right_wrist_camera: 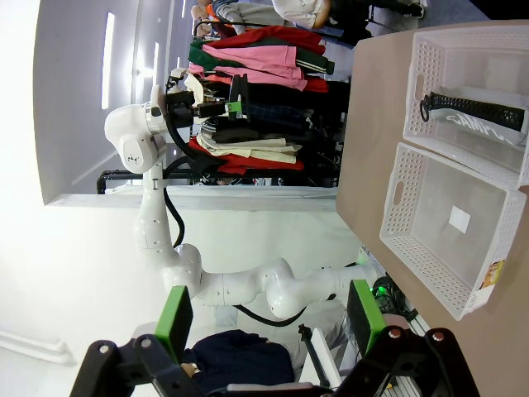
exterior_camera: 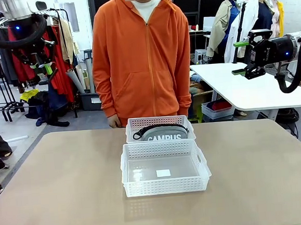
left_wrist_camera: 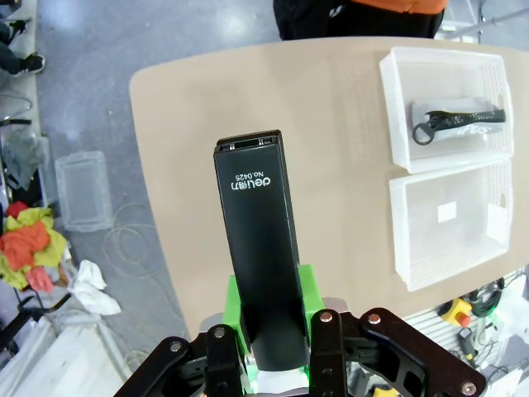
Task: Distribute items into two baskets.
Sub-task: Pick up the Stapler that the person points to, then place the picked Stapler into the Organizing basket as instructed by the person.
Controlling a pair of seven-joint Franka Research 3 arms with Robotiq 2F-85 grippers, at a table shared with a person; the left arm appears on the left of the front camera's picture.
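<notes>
The larger basket [exterior_camera: 164, 168] stands at the middle of the table [exterior_camera: 67, 187] and serves as the reference point. Its floor carries a small white label [exterior_camera: 163, 173]. The smaller basket [exterior_camera: 159, 127] sits directly beyond it, on the person's side, with their walls touching or nearly so. The grey pouch [exterior_camera: 160, 133] with "CAMPUS" lettering lies inside the smaller basket.

The left arm is raised high, up and to the left of the larger basket, well clear of the table. The left gripper [left_wrist_camera: 273, 331] points down toward the tabletop, and its green pads [left_wrist_camera: 307, 289] clamp the upper end of the black stapler [left_wrist_camera: 258, 240], which projects downward beyond the fingers.

The right arm is raised to the right of the larger basket, well apart from it, with the forearm roughly level. The right gripper [right_wrist_camera: 269, 318] holds nothing; its jaws stand wide apart.

A person in an orange hooded jacket [exterior_camera: 141, 56] stands beyond the smaller basket, arms hanging at the sides.
</notes>
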